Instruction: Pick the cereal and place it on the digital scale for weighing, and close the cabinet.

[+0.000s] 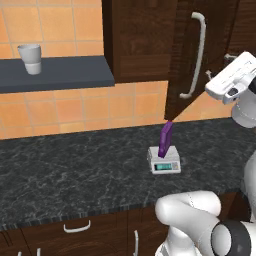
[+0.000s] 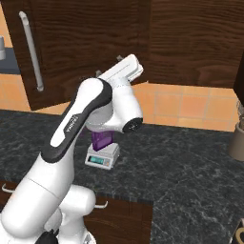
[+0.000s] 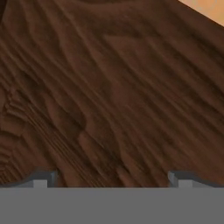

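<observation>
Slim deep-purple cereal box (image 1: 166, 138) is seen upright on the low light-grey digital scale (image 1: 164, 161), below and left of the hand (image 3: 112, 179). Hand empty, fingers spread, facing the dark-brown wooden cabinet door (image 1: 192, 55). Door-closing step judged in hand; a push against the panel is called for

End effector (image 3: 112, 178) raised high (fingers spread apart).

Deep-purple cereal (image 1: 166, 138) box upright, slightly tilted, on the light-grey digital scale (image 1: 164, 162), dark-brown cabinet (image 1: 192, 55) door ajar above the scale
</observation>
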### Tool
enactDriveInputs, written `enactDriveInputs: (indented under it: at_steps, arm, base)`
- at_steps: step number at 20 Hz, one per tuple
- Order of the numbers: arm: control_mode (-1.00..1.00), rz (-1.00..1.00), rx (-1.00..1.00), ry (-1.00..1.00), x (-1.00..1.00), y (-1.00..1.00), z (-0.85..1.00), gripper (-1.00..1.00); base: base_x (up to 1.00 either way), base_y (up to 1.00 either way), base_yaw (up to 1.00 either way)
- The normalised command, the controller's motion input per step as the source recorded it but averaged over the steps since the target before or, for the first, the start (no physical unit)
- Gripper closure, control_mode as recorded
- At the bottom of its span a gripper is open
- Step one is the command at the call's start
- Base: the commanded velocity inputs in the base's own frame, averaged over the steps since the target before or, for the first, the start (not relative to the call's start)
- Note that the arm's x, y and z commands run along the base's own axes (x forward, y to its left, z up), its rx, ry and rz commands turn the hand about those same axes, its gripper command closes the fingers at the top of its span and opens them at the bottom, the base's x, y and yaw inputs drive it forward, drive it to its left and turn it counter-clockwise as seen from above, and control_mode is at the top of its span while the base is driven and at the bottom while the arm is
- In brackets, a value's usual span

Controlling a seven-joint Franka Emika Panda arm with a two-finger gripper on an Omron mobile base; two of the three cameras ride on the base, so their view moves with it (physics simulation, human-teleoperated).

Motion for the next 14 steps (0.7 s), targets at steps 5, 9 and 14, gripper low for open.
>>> enactDriveInputs:
  at_steps: [5, 9, 14]
  arm:
    - [-1.0, -0.45, -0.03, 0.06, 0.85, 0.55, 0.0, -1.0]
    - [-1.0, -0.35, 0.0, 0.07, 0.54, 0.0, 0.04, -1.0]
    - [-1.0, -0.25, 0.0, 0.05, 0.63, -0.01, 0.02, -1.0]
  base:
    - [0.0, 0.0, 0.0]
    - [0.0, 0.0, 0.0]
    - [0.0, 0.0, 0.0]
